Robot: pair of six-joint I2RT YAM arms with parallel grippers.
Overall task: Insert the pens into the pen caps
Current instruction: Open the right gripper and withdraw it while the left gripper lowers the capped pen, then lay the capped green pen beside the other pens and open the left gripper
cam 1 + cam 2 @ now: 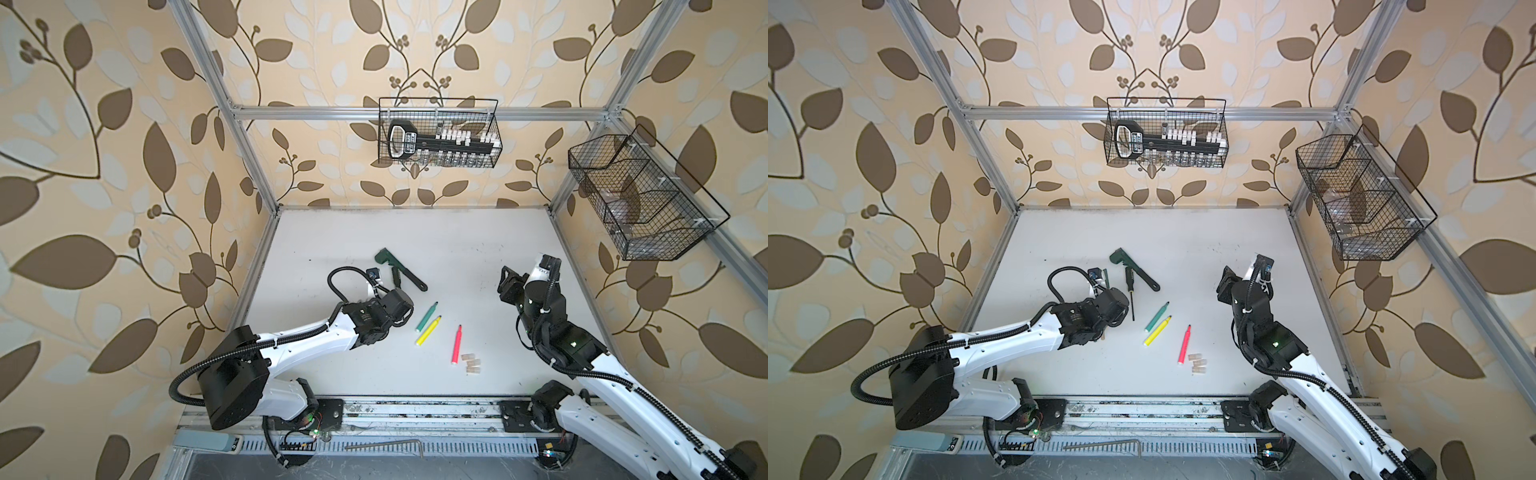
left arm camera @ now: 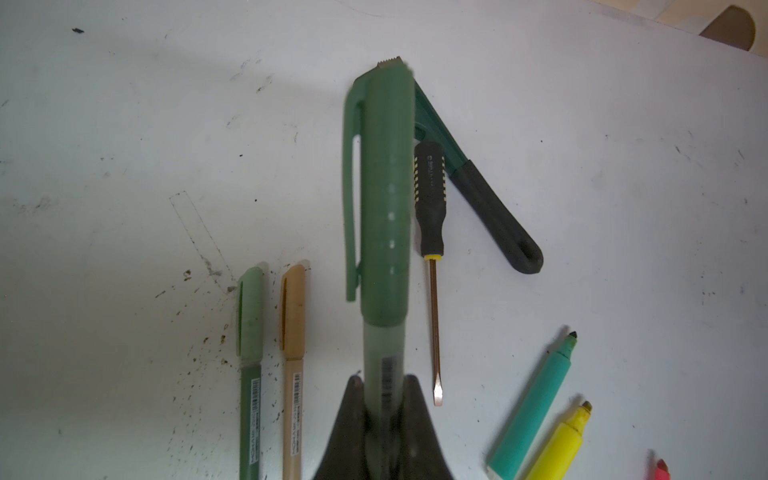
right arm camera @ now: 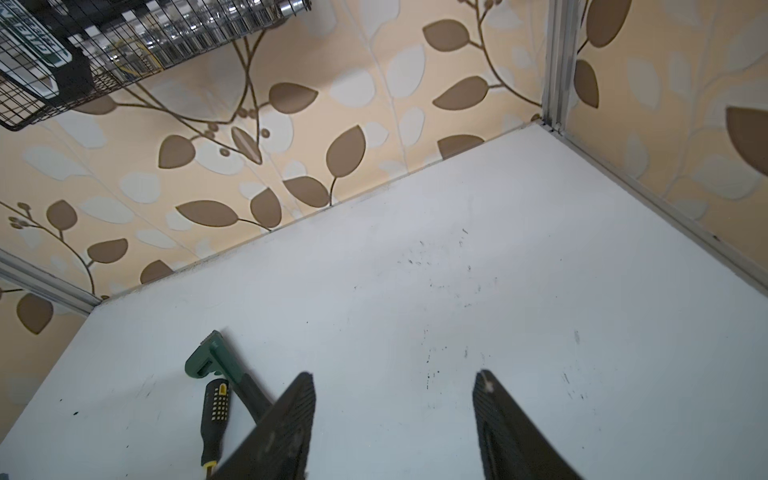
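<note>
In both top views my left arm's wrist housing hides the fingers of my left gripper, and the two capped pens lying under that arm cannot be made out from above. The left wrist view cuts the pink pen (image 2: 661, 471) down to its tip at the frame edge. The barrels of the grey-green pen (image 2: 250, 415) and the gold-brown pen (image 2: 293, 415) also run out of frame there.

My left gripper (image 2: 382, 380) is pinched tight on the dark green pen (image 2: 383, 353), gripping its paler barrel at the barcode label. The pen juts out over the bench (image 2: 124, 145) with its dark green cap (image 2: 384, 187) seated on the end. The cap is matte plastic with a long clip down one side.

My right gripper (image 3: 395, 374) is spread wide over bare bench, with nothing between its dark ribbed fingers (image 3: 297, 415).

The bench is white and scuffed. The grey-green and gold-brown pens lie on it capped, parallel and just beside each other. The teal green pen (image 1: 427, 316) and the yellow pen (image 1: 429, 330) lie side by side, uncapped, with their dark tips bare. The pink pen lies apart from them, with three stubby translucent beige caps (image 1: 471, 361) clustered near its blunt end. A black-handled screwdriver (image 2: 431, 199) lies just beside the green wrench (image 2: 494, 208), which has a dark rubbery handle.
</note>
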